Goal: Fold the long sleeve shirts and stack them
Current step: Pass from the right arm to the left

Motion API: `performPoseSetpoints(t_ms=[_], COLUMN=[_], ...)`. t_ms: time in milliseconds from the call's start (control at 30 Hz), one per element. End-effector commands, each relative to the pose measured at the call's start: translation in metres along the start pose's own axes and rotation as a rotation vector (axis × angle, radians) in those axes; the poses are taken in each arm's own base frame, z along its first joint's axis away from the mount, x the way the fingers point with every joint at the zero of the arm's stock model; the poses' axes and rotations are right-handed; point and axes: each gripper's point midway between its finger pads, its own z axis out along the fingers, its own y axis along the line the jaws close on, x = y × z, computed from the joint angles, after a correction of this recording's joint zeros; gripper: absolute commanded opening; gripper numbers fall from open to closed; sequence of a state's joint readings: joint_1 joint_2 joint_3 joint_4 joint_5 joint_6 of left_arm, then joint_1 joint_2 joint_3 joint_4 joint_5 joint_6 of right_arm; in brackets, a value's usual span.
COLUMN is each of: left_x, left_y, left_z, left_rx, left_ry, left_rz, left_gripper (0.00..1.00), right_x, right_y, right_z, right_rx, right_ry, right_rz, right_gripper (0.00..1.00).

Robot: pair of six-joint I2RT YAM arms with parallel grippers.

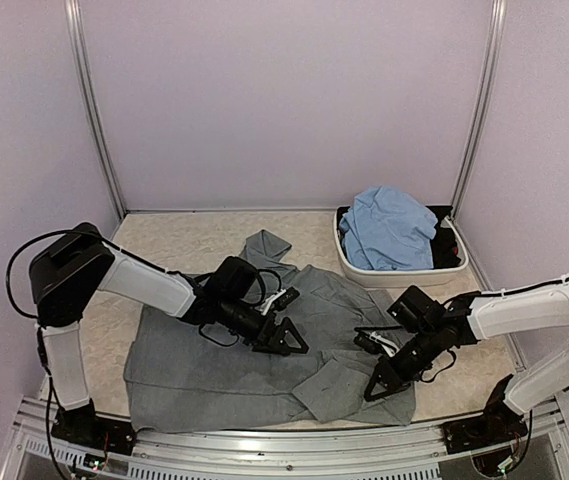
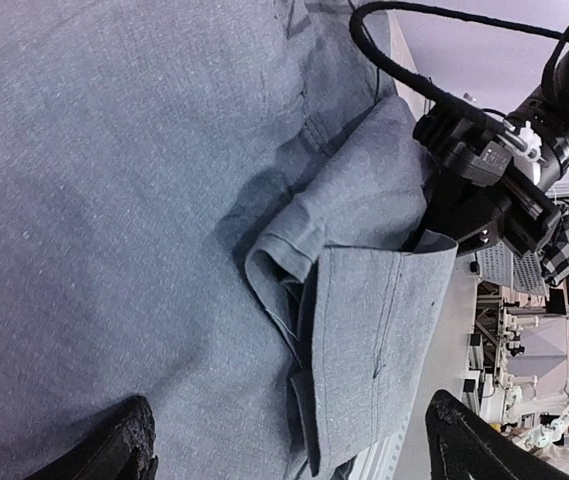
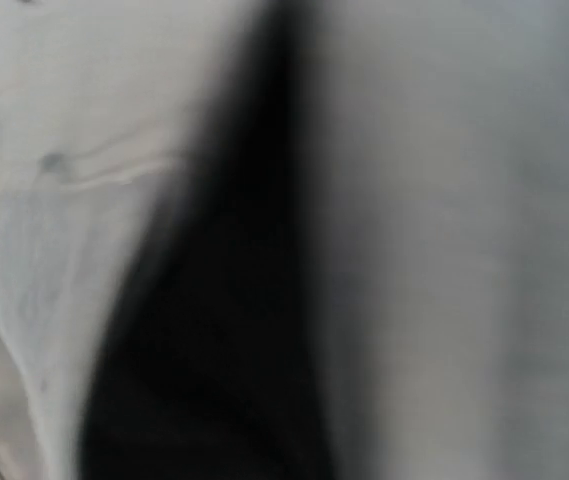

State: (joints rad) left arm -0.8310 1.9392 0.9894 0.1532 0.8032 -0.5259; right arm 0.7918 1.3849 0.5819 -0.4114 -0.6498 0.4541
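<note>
grey shirt (image 1: 194, 370) lies spread on table (image 1: 164, 240), left gripper (image 1: 286, 345) opened wide over it, right gripper (image 1: 375, 389) clenched on a fold of it.

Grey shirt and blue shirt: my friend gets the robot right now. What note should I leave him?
Left gripper: open, holding nothing, just above the middle of the grey shirt.
Right gripper: shut, seemingly pinching the grey shirt's sleeve at its near right corner.
Grey shirt: spread on the table, that sleeve folded in over the body.
Blue shirt: bunched in the white basin, far right.
Done: one sleeve fold begun.
Left: finish folding the grey shirt, fold the blue shirt, stack both.
</note>
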Motion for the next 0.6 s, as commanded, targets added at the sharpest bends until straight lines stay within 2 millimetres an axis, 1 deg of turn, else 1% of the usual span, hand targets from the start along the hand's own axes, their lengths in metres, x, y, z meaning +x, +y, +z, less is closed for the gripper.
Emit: performPoseSetpoints(t_ms=[0, 100, 200, 233, 300, 467, 567], left_x=[0.002, 0.002, -0.003, -0.005, -0.004, 0.006, 0.018], left_y=[-0.013, -0.022, -0.028, -0.028, -0.029, -0.029, -0.020], left_z=[0.016, 0.022, 0.031, 0.034, 0.040, 0.052, 0.057], left_rx=[0.044, 0.043, 0.038, 0.031, 0.046, 0.041, 0.002], left_ry=[0.069, 0.092, 0.091, 0.084, 0.097, 0.138, 0.195], left_rz=[0.036, 0.068, 0.086, 0.088, 0.081, 0.098, 0.079], left_gripper=[0.89, 0.89, 0.86, 0.84, 0.78, 0.67, 0.63], right_x=[0.013, 0.015, 0.014, 0.013, 0.013, 0.014, 0.014], right_y=[-0.008, -0.011, -0.013, -0.015, -0.017, -0.018, -0.019], right_z=[-0.008, -0.012, -0.007, -0.006, -0.004, -0.004, -0.003], right_rx=[0.048, 0.080, 0.075, 0.080, 0.086, 0.094, 0.098], right_ry=[-0.034, -0.043, -0.032, -0.029, -0.024, -0.019, -0.014], right_rz=[0.142, 0.144, 0.138, 0.138, 0.134, 0.126, 0.121], right_gripper=[0.05, 0.09, 0.09, 0.09, 0.08, 0.07, 0.07])
